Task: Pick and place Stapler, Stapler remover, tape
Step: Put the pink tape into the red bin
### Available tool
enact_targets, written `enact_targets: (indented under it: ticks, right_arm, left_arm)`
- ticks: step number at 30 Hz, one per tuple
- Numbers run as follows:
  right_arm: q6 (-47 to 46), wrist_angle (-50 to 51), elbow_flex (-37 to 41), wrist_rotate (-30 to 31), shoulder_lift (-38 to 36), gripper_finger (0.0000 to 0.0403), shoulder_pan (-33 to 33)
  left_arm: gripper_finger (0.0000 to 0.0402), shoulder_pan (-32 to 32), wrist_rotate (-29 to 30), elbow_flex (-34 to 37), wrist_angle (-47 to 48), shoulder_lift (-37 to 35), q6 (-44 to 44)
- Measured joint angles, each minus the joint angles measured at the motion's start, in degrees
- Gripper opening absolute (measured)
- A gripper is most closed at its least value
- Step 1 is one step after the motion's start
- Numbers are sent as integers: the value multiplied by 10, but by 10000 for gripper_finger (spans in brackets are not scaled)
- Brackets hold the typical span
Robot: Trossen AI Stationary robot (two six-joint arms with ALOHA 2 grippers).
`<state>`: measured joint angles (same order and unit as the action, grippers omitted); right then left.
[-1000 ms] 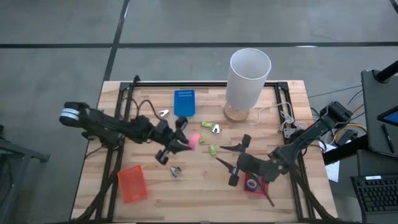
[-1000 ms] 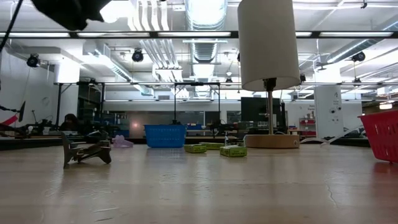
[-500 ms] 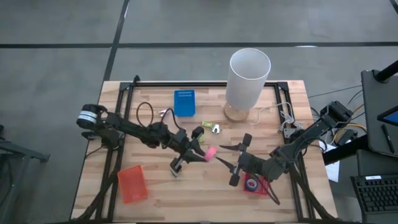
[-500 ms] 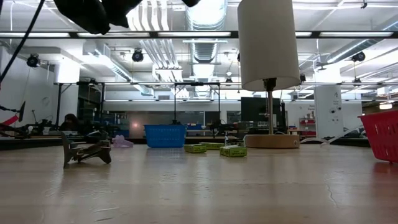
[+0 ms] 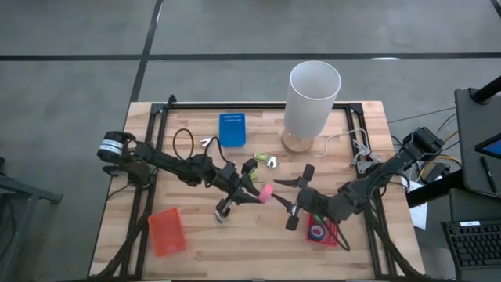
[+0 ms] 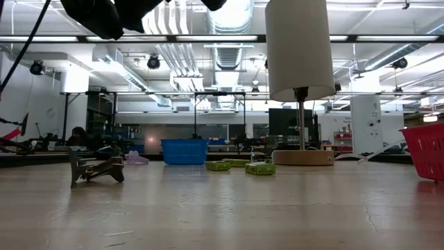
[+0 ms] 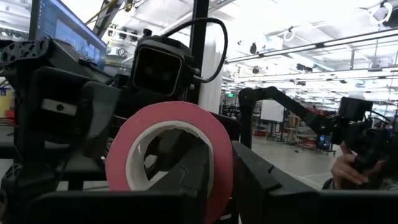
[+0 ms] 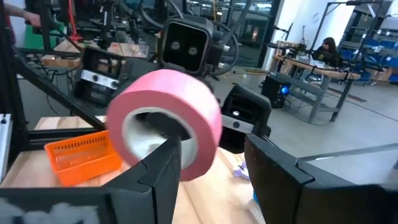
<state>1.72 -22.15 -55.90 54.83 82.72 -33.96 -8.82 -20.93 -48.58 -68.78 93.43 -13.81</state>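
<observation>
Item: pink tape roll (image 5: 265,193), mid-air above tabletop (image 5: 196,243) centre, clamped in left claw (image 5: 254,193) w/ right claw (image 5: 288,197) partly open, one finger thru core; risk: drop if left lets go before right grips firm

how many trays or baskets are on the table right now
3: a blue basket at the far edge beside the lamp, an orange basket near the left front corner, a red tray under the right arm.
</observation>
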Motion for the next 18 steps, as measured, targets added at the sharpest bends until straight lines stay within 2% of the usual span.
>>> enact_targets:
  ticks: [6,14,18]
  right_arm:
    - [1,-3,0,-12,0,127,10]
    - [25,-7,0,-28,0,37,9]
    - [29,-2,0,-26,-7,31,2]
  left_arm:
    - [56,0,2,-10,17,5,-1]
    - [69,0,2,-10,21,5,1]
    - [80,0,3,-10,21,5,2]
